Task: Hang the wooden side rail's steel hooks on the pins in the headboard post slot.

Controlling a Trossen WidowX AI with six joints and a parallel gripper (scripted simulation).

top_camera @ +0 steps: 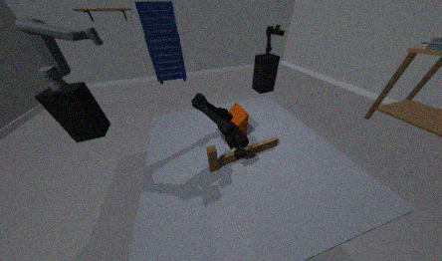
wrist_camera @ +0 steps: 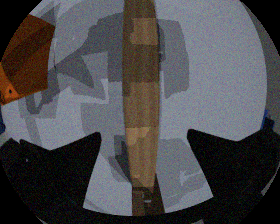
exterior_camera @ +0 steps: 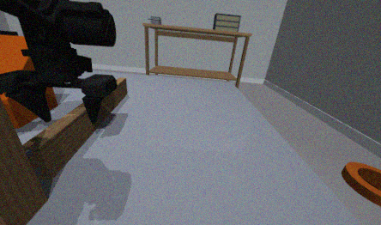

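The wooden side rail lies low along the pale surface, its near end at the upright wooden post. My gripper is open, pointing down, with one finger on each side of the rail and a gap on both sides in the wrist view. In the top view the arm hides the middle of the rail. A dark piece with small metallic bits shows at the wrist view's bottom edge. I cannot tell whether the hooks sit on the pins; the slot is in shadow.
The orange block beside the rail is my own base. Farther off are two black pedestals with other arms, a blue rack, a wooden table and an orange ring.
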